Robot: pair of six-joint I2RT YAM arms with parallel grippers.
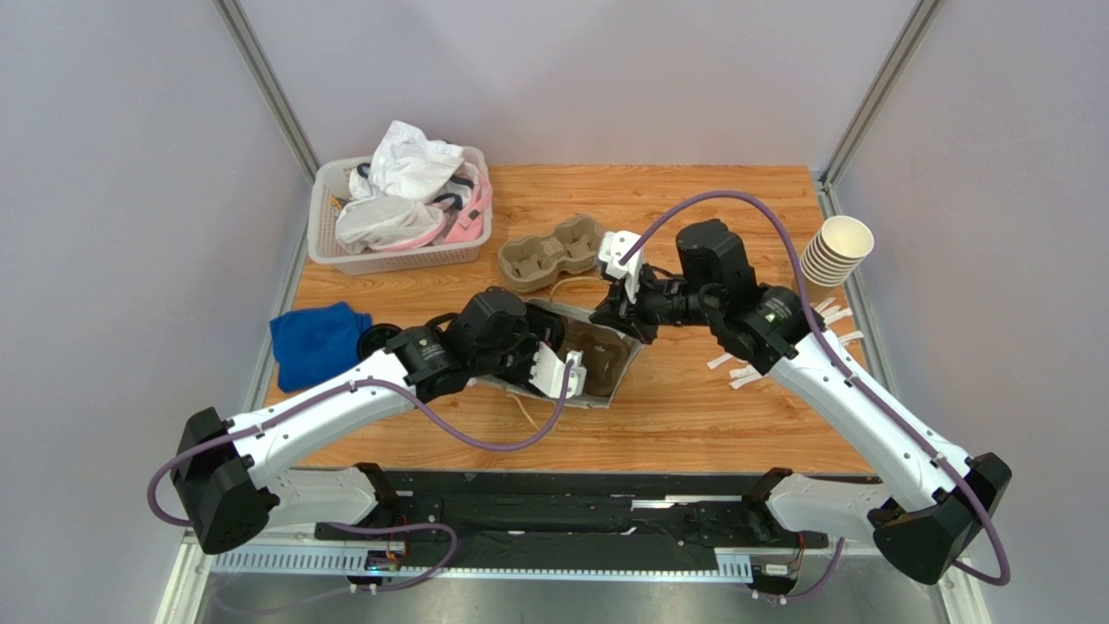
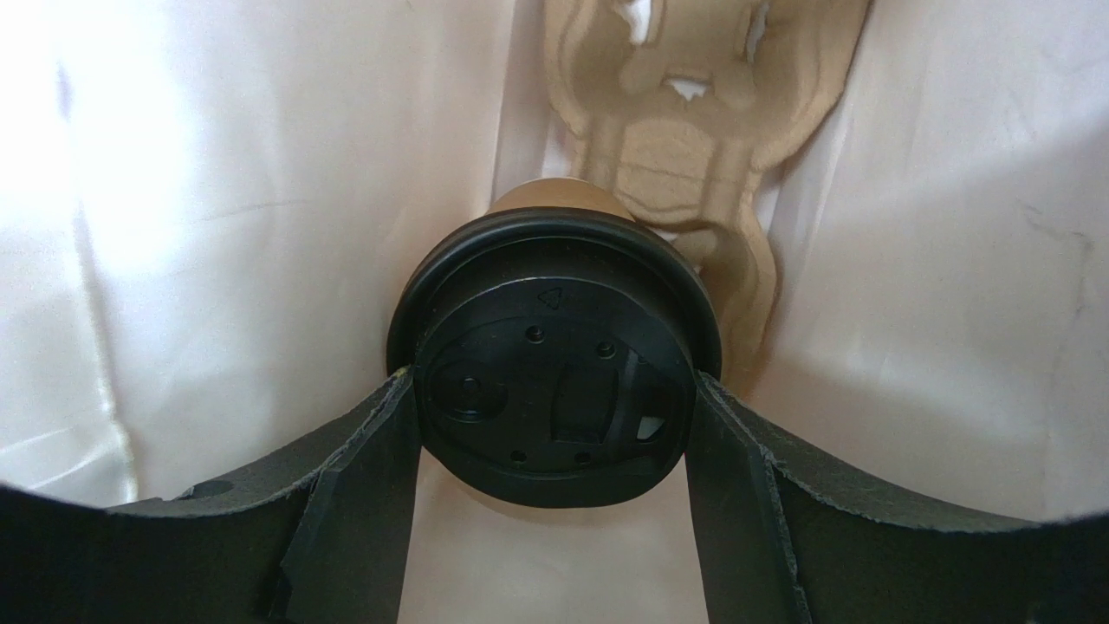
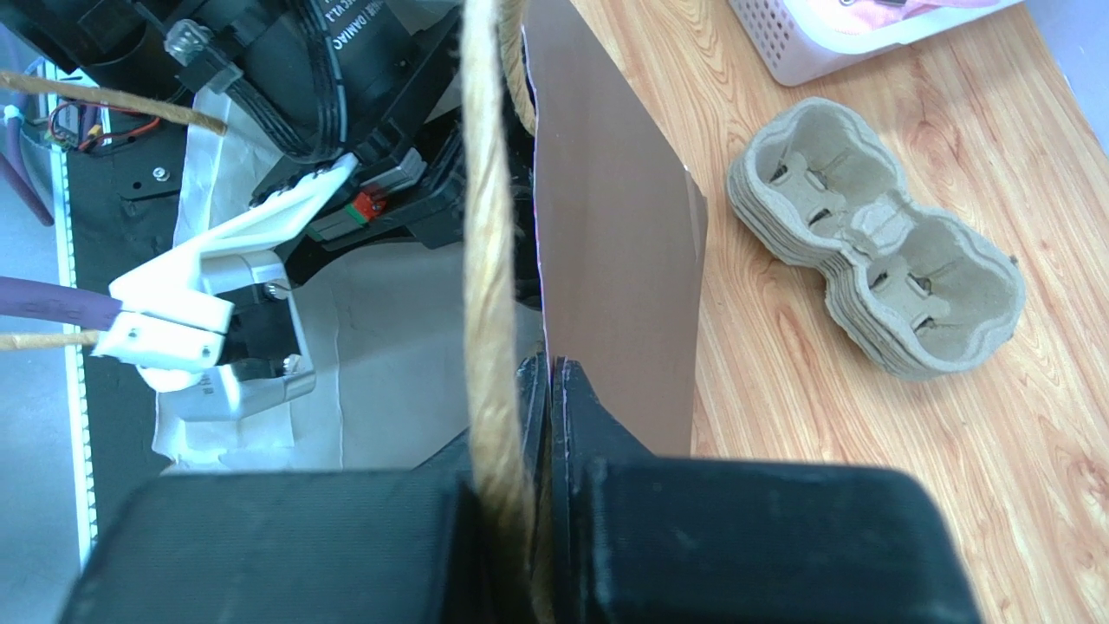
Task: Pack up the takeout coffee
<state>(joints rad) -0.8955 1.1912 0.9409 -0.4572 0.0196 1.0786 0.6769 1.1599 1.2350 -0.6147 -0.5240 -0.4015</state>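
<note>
Your wooden table (image 1: 729,429) carries a brown paper bag (image 1: 609,358), standing upright at its middle. Your left gripper (image 2: 553,403) reaches into the bag's mouth, its fingers (image 2: 378,455) pressed against either side of the black lid of the takeout coffee (image 2: 553,351). The cup sits between the bag's white inner walls, just in front of a pulp cup carrier (image 2: 690,130). Your right gripper (image 3: 547,390) is pinched tight on the bag's rim, with the twine handle (image 3: 488,260) running beside its fingers.

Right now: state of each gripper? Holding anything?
Left gripper: closed on the takeout coffee, one finger on each side of its black lid.
Right gripper: shut, pinching the edge of the paper bag.
</note>
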